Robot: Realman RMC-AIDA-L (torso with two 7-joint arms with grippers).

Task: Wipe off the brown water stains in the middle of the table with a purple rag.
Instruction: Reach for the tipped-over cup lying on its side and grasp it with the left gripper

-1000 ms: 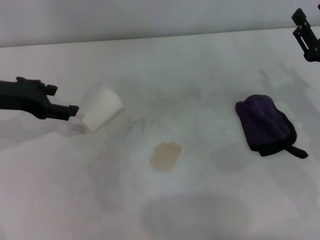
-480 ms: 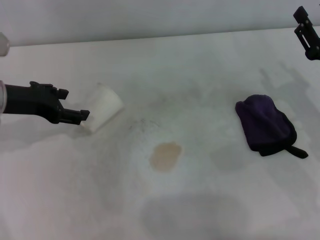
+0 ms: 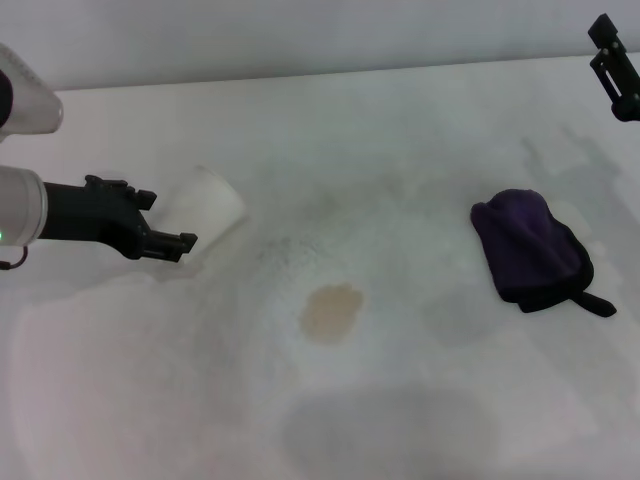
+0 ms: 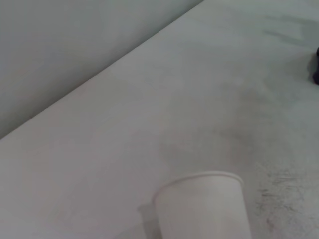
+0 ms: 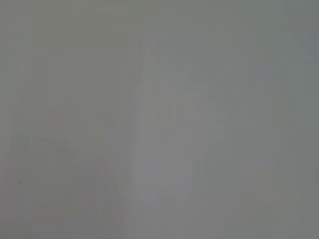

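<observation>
white table (image 3: 400, 130): one brown water stain (image 3: 331, 311), one purple rag (image 3: 530, 249), one cup (image 3: 205, 207); finger states unclear

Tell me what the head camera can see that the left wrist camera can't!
Only the head view shows the brown stain, the whole purple rag, the left claw by the cup, and the right claw up at the far right edge. Only the left wrist view shows the cup's open rim up close. Both show the white paper cup and the white table.
</observation>
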